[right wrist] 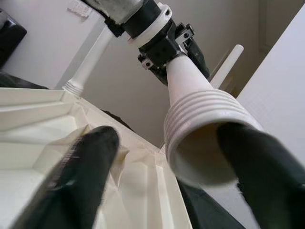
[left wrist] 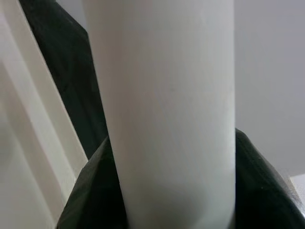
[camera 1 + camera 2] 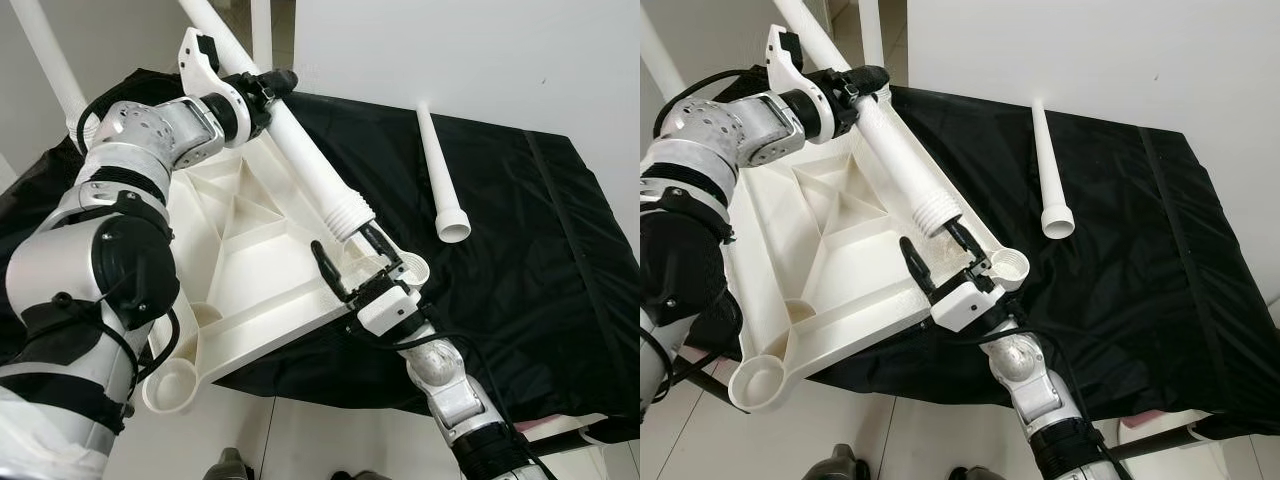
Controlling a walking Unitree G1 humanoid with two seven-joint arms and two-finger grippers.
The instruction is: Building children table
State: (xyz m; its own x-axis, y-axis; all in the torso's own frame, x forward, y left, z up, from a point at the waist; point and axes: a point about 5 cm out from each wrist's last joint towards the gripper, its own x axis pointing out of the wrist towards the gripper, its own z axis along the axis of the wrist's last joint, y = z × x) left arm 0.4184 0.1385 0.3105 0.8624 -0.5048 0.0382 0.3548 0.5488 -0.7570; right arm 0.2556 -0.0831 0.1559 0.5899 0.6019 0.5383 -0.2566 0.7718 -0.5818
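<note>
Now, with left gripper (image 3: 262, 92) clamped on the long white plastic leg tube (image 3: 300, 150), steer its ribbed end into the round corner socket (image 3: 408, 268) of the upturned white tabletop (image 3: 250, 260), right gripper (image 3: 352, 262) spread open beside it.

I count four white legs: a slanting leg (image 3: 300, 150), a loose leg (image 3: 440, 170), a left upright leg (image 3: 48, 60) and a right upright leg (image 3: 261, 28). There is one upturned white tabletop (image 3: 250, 260). Two of its corner sockets are open, a near left socket (image 3: 172, 385) and a near right socket (image 3: 412, 267). One black cloth (image 3: 520, 250) covers the surface.
</note>
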